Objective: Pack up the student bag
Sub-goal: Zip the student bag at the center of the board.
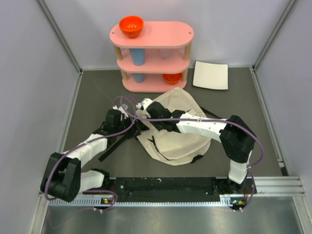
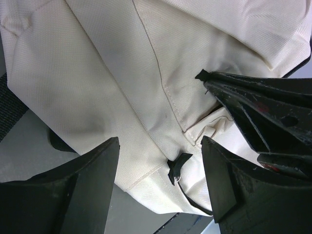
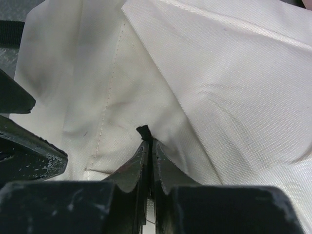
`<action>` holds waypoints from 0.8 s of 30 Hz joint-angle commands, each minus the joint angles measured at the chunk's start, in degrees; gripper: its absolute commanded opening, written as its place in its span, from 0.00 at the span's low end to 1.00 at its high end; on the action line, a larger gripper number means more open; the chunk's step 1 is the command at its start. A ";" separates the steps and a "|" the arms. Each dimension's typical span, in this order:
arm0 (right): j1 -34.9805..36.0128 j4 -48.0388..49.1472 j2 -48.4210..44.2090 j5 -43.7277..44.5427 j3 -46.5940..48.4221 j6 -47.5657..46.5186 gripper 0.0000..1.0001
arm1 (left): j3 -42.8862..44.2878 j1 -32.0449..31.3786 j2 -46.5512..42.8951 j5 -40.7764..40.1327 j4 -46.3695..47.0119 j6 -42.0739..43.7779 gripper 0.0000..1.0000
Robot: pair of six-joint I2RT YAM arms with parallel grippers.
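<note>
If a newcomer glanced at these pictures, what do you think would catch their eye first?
The cream student bag sprawls in the middle of the top view. The right claw is shut on a small black tab of the bag, while the left claw stands open beside it. Behind, a pink shelf carries a bright orange bowl on top.

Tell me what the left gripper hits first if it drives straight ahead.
The left gripper, open, would likely meet the student bag first, near its black zipper pull; depth unclear.
</note>
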 commanded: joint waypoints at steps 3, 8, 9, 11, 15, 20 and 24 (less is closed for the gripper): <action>0.31 0.68 1.43 -0.83 0.72 2.93 0.00 | 1.14 0.42 -0.32 1.11 1.33 0.63 0.73; 0.31 4.36 -3.49 -1.45 -1.99 6.98 0.00 | 0.61 0.42 0.73 1.46 2.74 -0.07 0.75; 0.31 4.98 -4.19 -1.45 -2.26 8.21 0.00 | 0.61 0.42 0.82 1.63 2.83 -0.25 0.75; 0.31 5.77 -5.86 -1.97 -3.23 9.10 0.00 | 0.52 0.42 1.87 2.16 3.88 -0.86 0.75; 0.31 7.53 -7.36 -2.85 -4.20 11.73 0.00 | 0.87 0.42 3.54 4.27 5.03 -1.39 0.74; 0.31 8.15 -7.89 -2.50 -4.81 13.84 0.00 | 0.43 0.42 2.76 3.92 5.47 -1.13 0.75; 0.13 8.59 -8.68 -0.22 -5.43 16.12 0.00 | -0.36 0.42 2.22 3.74 7.91 -2.00 0.79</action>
